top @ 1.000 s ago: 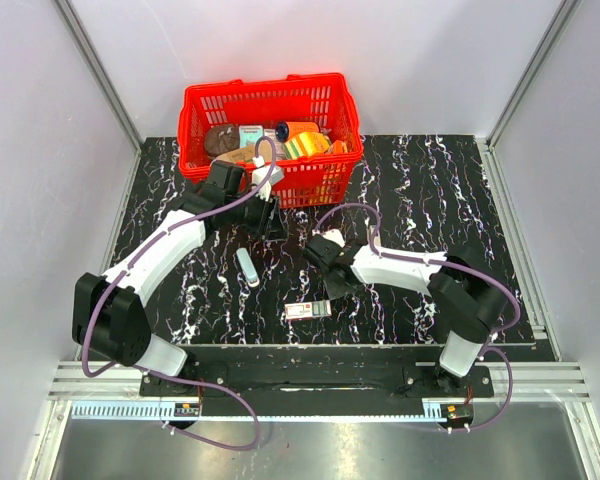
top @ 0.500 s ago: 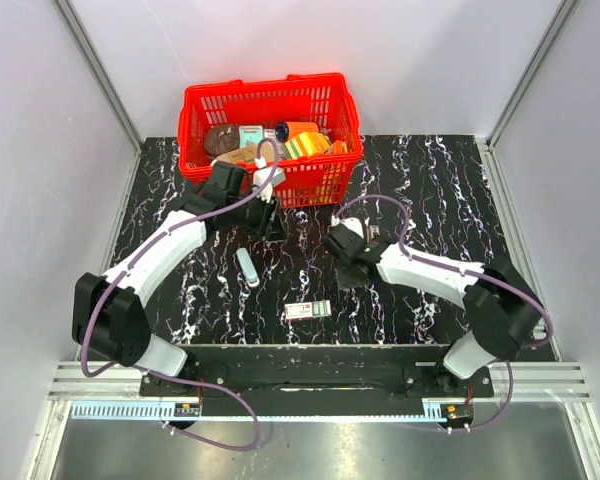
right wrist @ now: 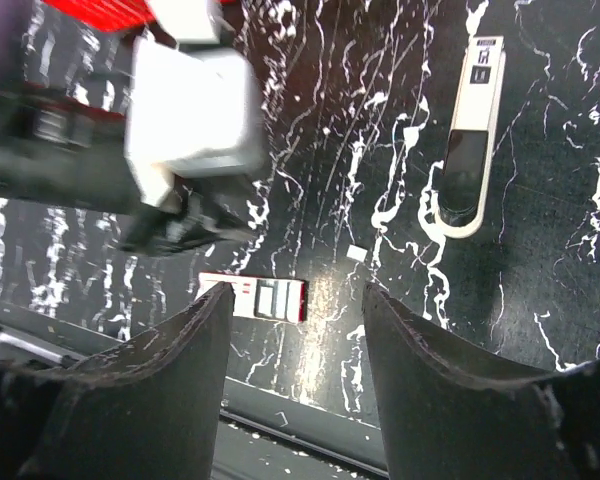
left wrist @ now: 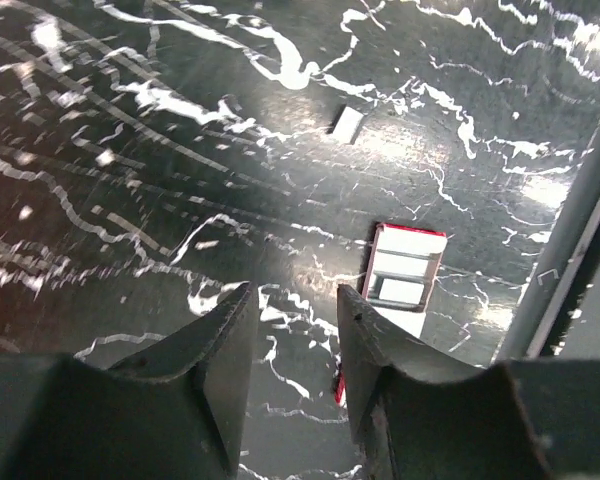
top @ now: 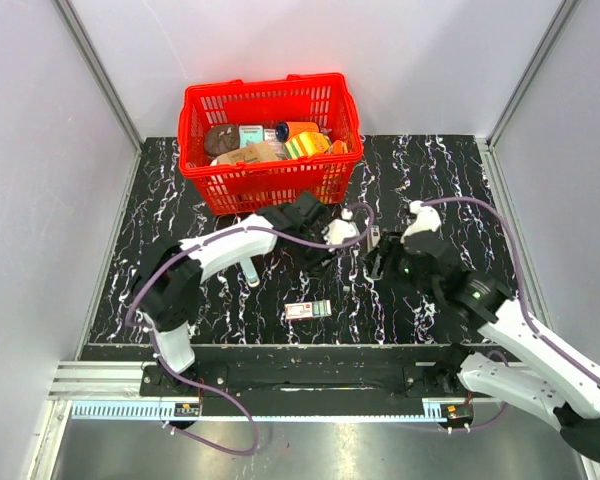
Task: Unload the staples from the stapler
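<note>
The stapler (right wrist: 470, 130), long and slim with a pale body and a black part, lies flat on the black marbled table at the upper right of the right wrist view. My right arm covers that spot in the top view. My right gripper (right wrist: 296, 290) (top: 378, 262) hangs high over the table, open and empty, left of the stapler. My left gripper (left wrist: 295, 292) (top: 325, 255) is open too, holding nothing, low over the table's middle. A tiny pale rectangular piece (right wrist: 357, 252) (left wrist: 347, 123) lies loose on the table; I cannot tell whether it is staples.
A small red-white box (top: 308, 309) (right wrist: 255, 297) (left wrist: 405, 275) lies near the front edge, below both grippers. A red basket (top: 195, 165) full of items stands at the back. A slim grey-white object (top: 248, 274) shows under my left arm.
My left arm swung from the basket's front to the table's middle. My right arm rose and drew back to the right, and its jaws widened.
</note>
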